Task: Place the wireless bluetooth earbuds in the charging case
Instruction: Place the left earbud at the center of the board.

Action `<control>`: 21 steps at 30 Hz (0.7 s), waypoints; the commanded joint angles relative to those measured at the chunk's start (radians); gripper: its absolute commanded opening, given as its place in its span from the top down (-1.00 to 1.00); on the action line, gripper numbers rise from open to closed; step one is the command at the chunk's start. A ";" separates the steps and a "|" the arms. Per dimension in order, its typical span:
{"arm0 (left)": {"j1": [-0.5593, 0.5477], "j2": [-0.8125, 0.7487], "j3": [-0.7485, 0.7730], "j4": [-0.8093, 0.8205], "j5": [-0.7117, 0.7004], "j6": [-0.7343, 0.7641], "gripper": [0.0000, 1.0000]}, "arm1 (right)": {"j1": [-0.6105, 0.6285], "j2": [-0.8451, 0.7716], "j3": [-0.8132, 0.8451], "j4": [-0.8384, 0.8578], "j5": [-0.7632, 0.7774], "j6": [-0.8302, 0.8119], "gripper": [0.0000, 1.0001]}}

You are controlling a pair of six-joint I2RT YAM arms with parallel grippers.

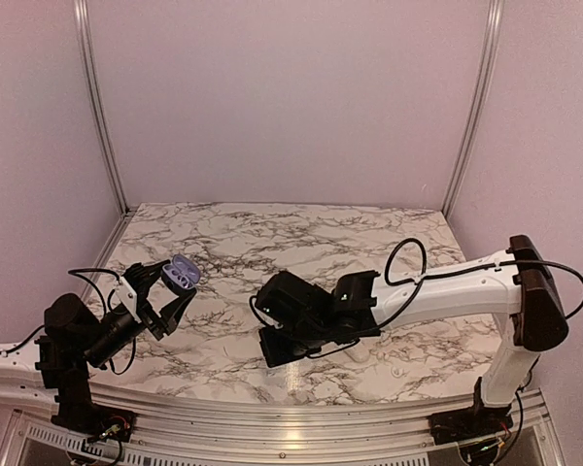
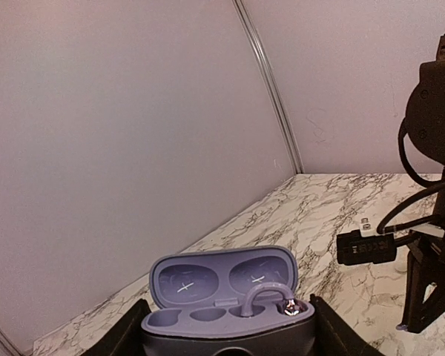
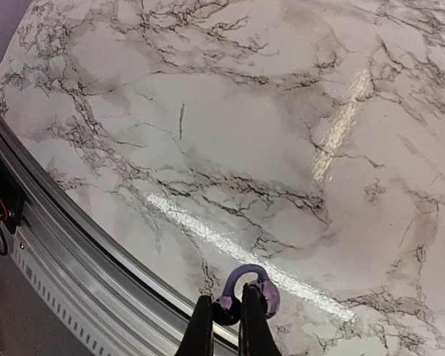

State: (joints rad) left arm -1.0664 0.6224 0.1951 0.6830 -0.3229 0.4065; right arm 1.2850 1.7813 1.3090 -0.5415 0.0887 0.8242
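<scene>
The charging case (image 2: 226,326) stands open, its upper half tipped back and the lavender inner face showing. One earbud (image 2: 273,300) with a curved ear hook sits in the right-hand well. The wells to its left look bare. The left gripper (image 2: 228,343) has the case between its two dark fingers (image 2: 122,335), its jaws part-way apart and pressed to the case's sides, and holds it up in the air above the left side of the marble table (image 1: 301,243), near the left edge.

The other earbud (image 3: 246,293), purple with a looped hook, is pinched between the narrow fingertips of the right gripper (image 3: 227,315). It hangs low over the table's near edge, about midway along, beside the metal rail (image 3: 67,245). It does not touch the marble.
</scene>
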 commanded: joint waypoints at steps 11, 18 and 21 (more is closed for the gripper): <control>0.003 0.036 0.027 0.015 -0.008 0.005 0.53 | -0.124 0.184 0.223 -0.042 0.045 -0.219 0.12; 0.003 0.029 0.024 0.013 -0.008 0.001 0.53 | -0.169 0.157 0.179 -0.056 0.082 -0.289 0.17; 0.003 0.034 0.024 0.013 -0.007 0.003 0.53 | -0.180 0.115 0.076 0.032 0.034 -0.333 0.25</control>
State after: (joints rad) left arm -1.0664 0.6598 0.1951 0.6827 -0.3233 0.4076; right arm 1.1305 1.9530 1.4754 -0.5621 0.1425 0.5587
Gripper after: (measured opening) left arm 0.650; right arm 0.390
